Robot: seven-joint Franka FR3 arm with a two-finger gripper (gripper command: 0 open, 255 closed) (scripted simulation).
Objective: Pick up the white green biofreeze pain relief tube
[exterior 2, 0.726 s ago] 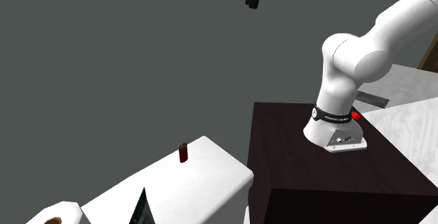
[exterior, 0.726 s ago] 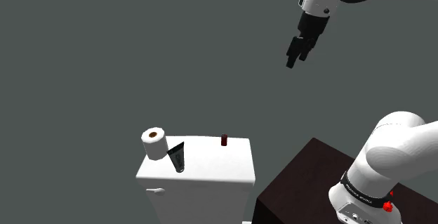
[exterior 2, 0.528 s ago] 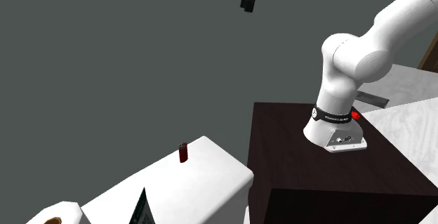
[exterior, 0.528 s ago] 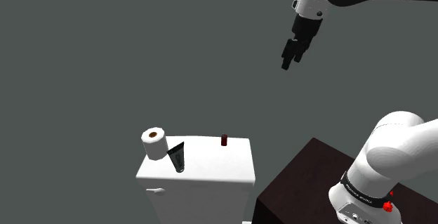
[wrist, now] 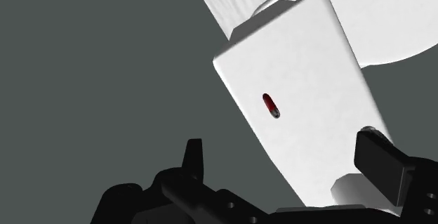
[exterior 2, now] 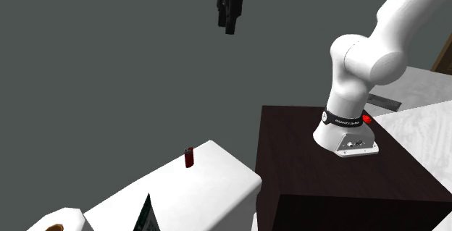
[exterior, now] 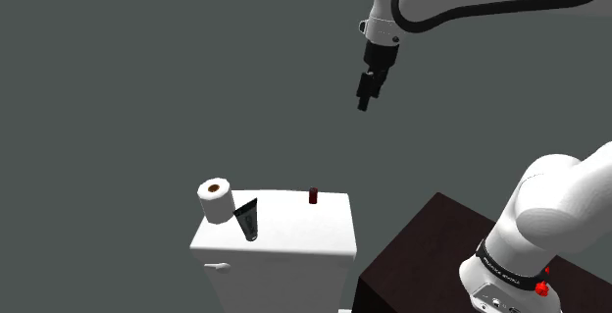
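Dark tube point(exterior: 247, 219), wide end up, beside paper roll point(exterior: 215, 199)

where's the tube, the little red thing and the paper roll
tube point(exterior: 247, 219), shoulder view, middle of its dark body
little red thing point(exterior: 313, 195), shoulder view, middle of its upright side
paper roll point(exterior: 216, 206), shoulder view, white side below the brown core

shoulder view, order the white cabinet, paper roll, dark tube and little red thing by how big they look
1. white cabinet
2. paper roll and dark tube: look about alike, the roll perhaps slightly bigger
3. little red thing
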